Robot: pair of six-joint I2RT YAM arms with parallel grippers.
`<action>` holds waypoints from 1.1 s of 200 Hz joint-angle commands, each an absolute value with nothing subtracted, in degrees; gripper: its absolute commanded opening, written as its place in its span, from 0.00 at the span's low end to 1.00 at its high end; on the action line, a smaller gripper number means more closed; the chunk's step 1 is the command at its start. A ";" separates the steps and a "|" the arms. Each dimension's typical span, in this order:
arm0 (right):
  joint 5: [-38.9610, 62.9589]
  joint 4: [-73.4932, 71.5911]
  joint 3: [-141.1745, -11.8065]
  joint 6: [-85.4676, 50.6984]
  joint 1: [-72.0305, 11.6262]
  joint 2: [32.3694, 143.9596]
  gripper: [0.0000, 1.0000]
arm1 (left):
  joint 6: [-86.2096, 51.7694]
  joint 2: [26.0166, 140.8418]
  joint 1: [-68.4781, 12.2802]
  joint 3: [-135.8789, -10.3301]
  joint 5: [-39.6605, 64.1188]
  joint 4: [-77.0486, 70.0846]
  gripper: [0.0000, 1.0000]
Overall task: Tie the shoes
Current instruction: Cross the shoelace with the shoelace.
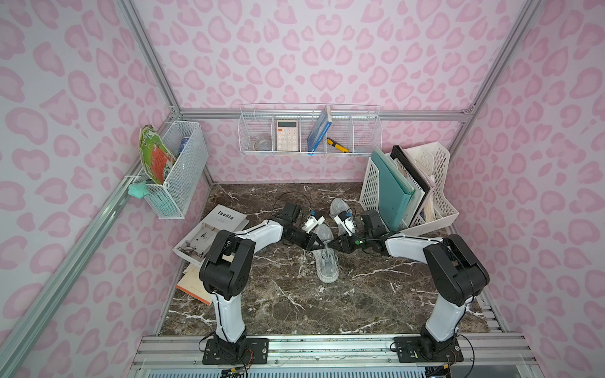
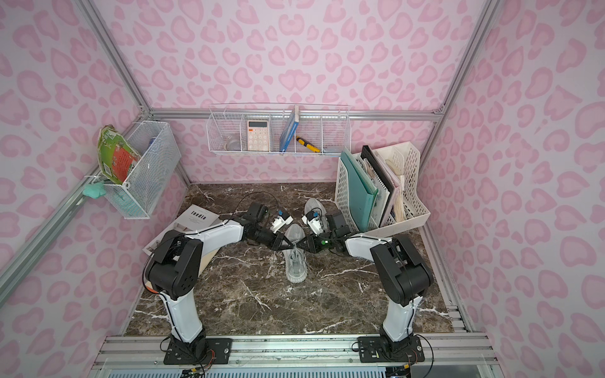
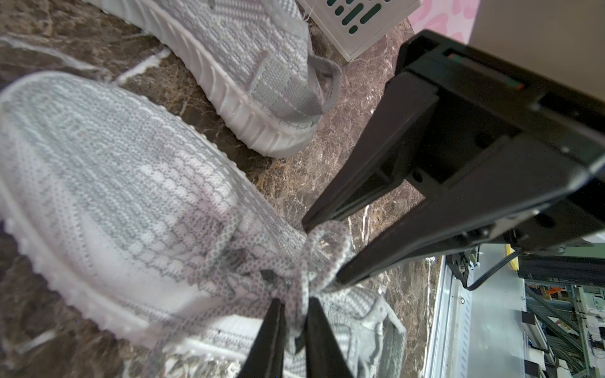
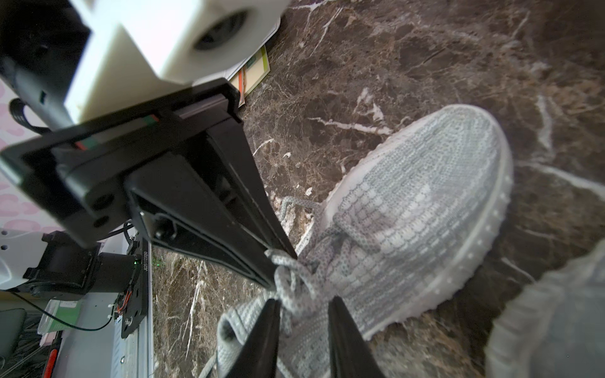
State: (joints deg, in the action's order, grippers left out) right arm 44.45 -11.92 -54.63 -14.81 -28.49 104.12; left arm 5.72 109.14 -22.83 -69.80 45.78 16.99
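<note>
I have the near sneaker, light grey knit on a ribbed pale sole, lying about the middle of the dark brown marble worktop, toe toward the back edge and heel toward the front edge. Both tools meet directly over its lacing, where the speckled grey-white laces bunch up.

The left gripper reaches in from the left-edge side, its jaws closing on a strand of those laces (the cord fills the slit between them in the left wrist view). The right gripper faces it tip to tip. Its jaws stand partly apart with a lace loop lying between them and knit showing through the gap, so I read no clamp there.

The far sneaker, same knit, sits just behind and to the right, apart from the first. It is near the white perforated plastic file rack in the back right corner. A white paperback book tops a stack at the left edge. Bare marble shows on either side of the near sneaker and from its heel to the front edge.
</note>
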 commanded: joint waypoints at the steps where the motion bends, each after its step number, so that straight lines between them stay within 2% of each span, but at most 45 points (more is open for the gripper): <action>1: 44.65 -12.90 -55.45 -15.12 -28.63 104.65 0.28 | 5.16 108.59 -22.85 -69.44 46.23 16.01 0.13; 60: 47.25 -16.09 -56.05 -18.59 -28.46 106.60 0.26 | 4.70 107.42 -22.85 -67.98 46.49 14.79 0.04; 168: 51.55 -18.99 -55.80 -21.13 -28.76 108.70 0.24 | 4.57 107.16 -22.85 -67.34 46.93 14.25 0.04; 220: 51.74 -20.75 -55.11 -22.13 -28.39 108.13 0.10 | 4.66 107.05 -22.85 -67.01 46.51 14.32 0.04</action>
State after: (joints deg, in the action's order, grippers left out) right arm 51.40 -18.79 -55.44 -21.43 -28.64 108.77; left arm 4.45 107.68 -22.81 -67.24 45.63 14.33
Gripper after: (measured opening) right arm 0.135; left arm 0.083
